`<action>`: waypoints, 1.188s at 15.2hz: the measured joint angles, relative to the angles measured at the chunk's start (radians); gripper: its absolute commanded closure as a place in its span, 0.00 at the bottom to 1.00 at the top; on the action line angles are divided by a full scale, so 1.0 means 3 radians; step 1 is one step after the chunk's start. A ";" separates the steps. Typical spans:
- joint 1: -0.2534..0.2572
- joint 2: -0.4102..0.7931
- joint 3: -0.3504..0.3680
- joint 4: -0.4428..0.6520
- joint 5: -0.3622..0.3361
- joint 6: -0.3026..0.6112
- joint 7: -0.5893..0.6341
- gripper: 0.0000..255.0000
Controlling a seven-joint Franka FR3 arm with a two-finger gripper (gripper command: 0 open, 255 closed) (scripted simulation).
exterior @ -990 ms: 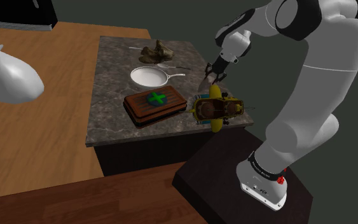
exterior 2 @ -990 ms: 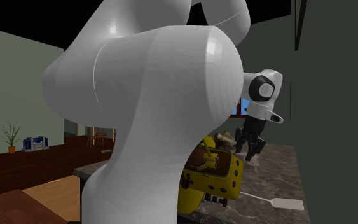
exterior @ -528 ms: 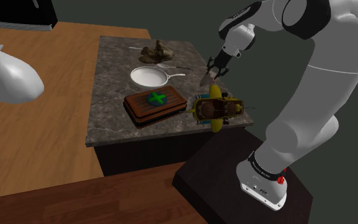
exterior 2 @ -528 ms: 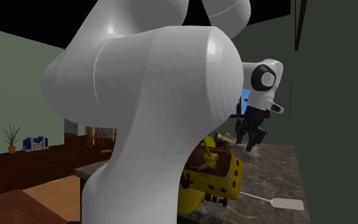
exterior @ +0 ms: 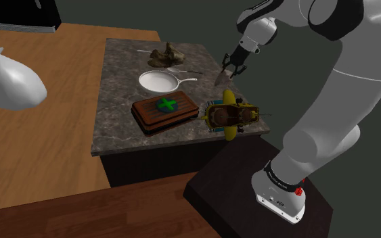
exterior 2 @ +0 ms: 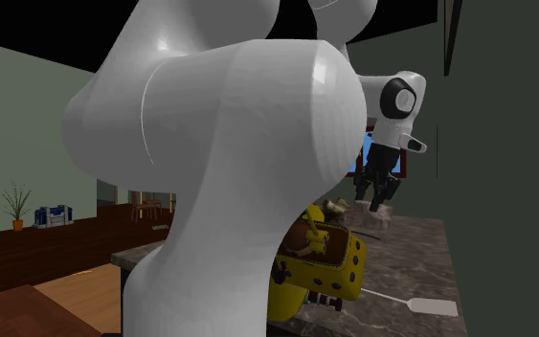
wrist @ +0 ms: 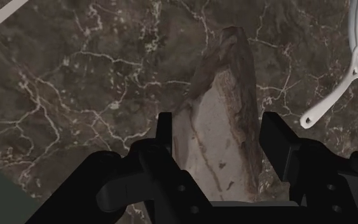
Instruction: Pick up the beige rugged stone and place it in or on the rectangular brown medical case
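Observation:
My black gripper [exterior: 229, 68] hangs above the dark marble counter [exterior: 118, 128], near its edge at the shoulder view's right, shut on the beige rugged stone [exterior: 222, 79]. In the wrist view the stone [wrist: 225, 127] is a long pale slab with a brown rough edge, clasped between the two fingers [wrist: 165, 137] and pointing away from the hand. From the second exterior view the gripper [exterior 2: 375, 199] holds the stone [exterior 2: 379, 221] clear of the counter. The brown rectangular case [exterior: 166, 111], marked with a green cross, lies flat nearer the counter's front.
A white frying pan [exterior: 159, 81] sits between the case and a brown lumpy object [exterior: 166, 55] at the back. A yellow toy vehicle [exterior: 230, 115] stands just below the gripper at the counter's corner. A white bag [exterior: 13, 81] rests on the wooden floor.
The gripper has risen with the stone in it and drifted slightly towards the back of the counter. Nothing else has moved.

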 measured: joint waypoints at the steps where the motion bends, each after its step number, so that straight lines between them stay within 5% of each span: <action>1: 0.0000 -0.0014 -0.0003 0.0016 -0.0011 -0.0027 0.0012 1.00; 7: 0.0026 -0.0161 -0.0013 0.0091 -0.0102 -0.0213 0.0146 1.00; 18: 0.0500 -0.0723 0.0338 -0.0547 -0.0201 0.0157 0.0927 1.00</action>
